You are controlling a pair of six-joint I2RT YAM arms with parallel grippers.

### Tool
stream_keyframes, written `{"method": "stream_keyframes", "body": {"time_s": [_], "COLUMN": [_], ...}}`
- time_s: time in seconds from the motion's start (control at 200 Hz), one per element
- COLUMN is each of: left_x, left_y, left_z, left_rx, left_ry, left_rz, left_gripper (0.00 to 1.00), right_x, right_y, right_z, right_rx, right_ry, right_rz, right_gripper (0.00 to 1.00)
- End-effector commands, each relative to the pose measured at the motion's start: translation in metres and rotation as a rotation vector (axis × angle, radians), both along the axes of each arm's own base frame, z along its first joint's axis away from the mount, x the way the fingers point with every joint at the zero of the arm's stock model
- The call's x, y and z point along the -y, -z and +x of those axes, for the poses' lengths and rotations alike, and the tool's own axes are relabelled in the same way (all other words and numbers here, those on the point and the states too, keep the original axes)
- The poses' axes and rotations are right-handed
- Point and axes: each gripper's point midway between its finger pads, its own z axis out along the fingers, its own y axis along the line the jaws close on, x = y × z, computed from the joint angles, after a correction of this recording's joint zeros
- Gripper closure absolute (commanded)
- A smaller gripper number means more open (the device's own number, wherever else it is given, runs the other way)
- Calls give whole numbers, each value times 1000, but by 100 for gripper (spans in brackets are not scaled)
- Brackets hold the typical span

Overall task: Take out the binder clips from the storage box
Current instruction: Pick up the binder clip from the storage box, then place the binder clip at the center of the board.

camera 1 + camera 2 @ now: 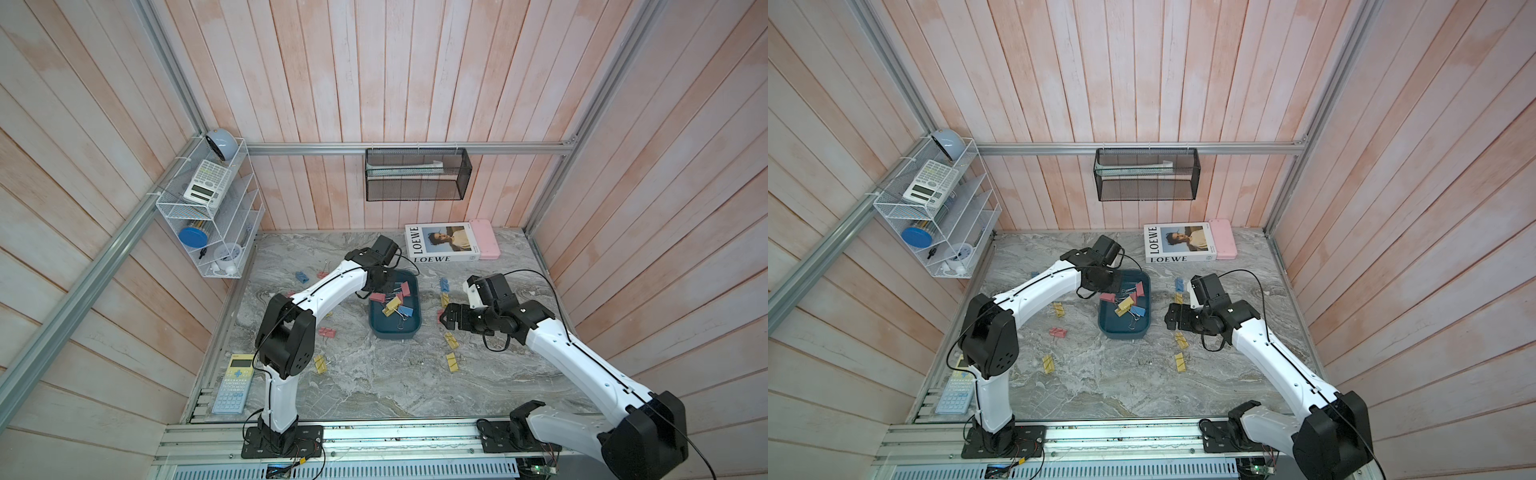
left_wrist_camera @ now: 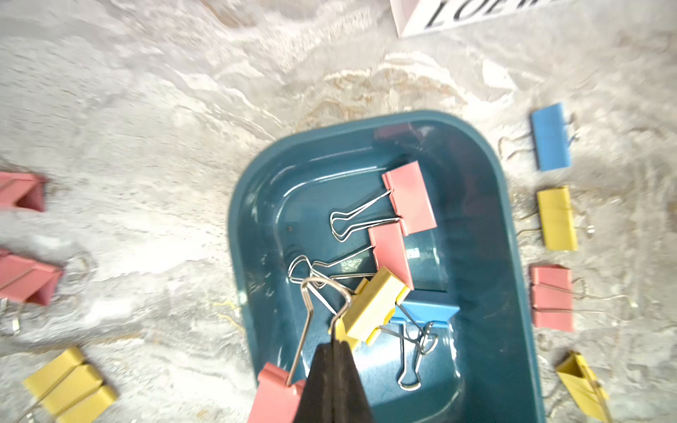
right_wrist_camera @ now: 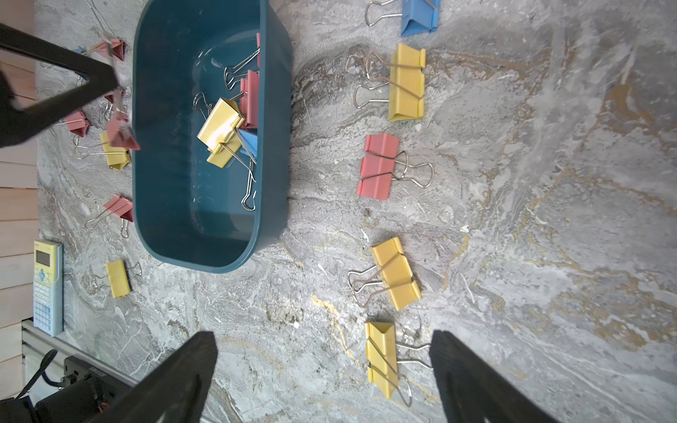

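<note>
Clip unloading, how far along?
Done: about a dozen clips lie on the table around the box. In hand: left gripper shut on a pink clip's handle over the box rim; right gripper open, empty. Left: roughly five in the box, including a yellow clip and a blue clip.

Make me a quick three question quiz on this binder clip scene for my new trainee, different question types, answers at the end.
1. True or false: the right gripper is shut on a yellow clip.
2. The left gripper pinches the held clip by its wire handle. Body colour: A blue, B pink, C yellow?
3. Which colours of binder clips lie inside the storage box?
Key: 1 false, its jaws stand open and empty. 2 B. 3 pink, yellow, blue.
</note>
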Motion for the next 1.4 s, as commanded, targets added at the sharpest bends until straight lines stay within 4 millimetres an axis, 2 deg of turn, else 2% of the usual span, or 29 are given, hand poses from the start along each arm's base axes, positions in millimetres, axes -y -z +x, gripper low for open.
{"method": "stream_keyframes", "body": {"time_s": [0.0,0.135,0.275,0.52,0.665,0.805,1.085,1.175,1.235,1.28,1.31,1.395], "left_x": [-28,-70,-124,-219,-259,-282,-307,-308,-307,-306,-305,-306], "left_y": [-27,-40,-38,-2,30,61,104,109,110,109,108,104], "left_z": [-7,-21,-42,-75,-80,-72,-55,-51,-49,-48,-47,-48], "left_rx": [35,57,55,-15,-82,-134,-214,-233,-234,-230,-228,-218], "left_ry": [-97,-216,-350,-585,-694,-767,-806,-810,-808,-805,-801,-800], "left_rz": [-14,-21,-17,-43,-59,-87,-15,-13,-21,-28,-33,-31], "left_gripper": [100,100,100,100,100,100,100,100,100,93,86,77], "right_x": [-15,-31,-52,-83,-96,-104,-116,-122,-126,-129,-131,-137], "right_y": [-12,-13,-13,-11,-11,-8,4,12,18,25,28,41], "right_z": [12,20,27,32,32,32,42,46,48,49,51,54], "right_rx": [41,45,48,45,45,40,21,16,11,4,1,-6], "right_ry": [-42,-92,-144,-219,-247,-268,-316,-338,-354,-366,-371,-400], "right_rz": [19,14,15,1,-12,-34,-138,-174,-190,-203,-210,-231], "right_gripper": [2,2,2,2,2,2,3,13,25,29,32,49]}}
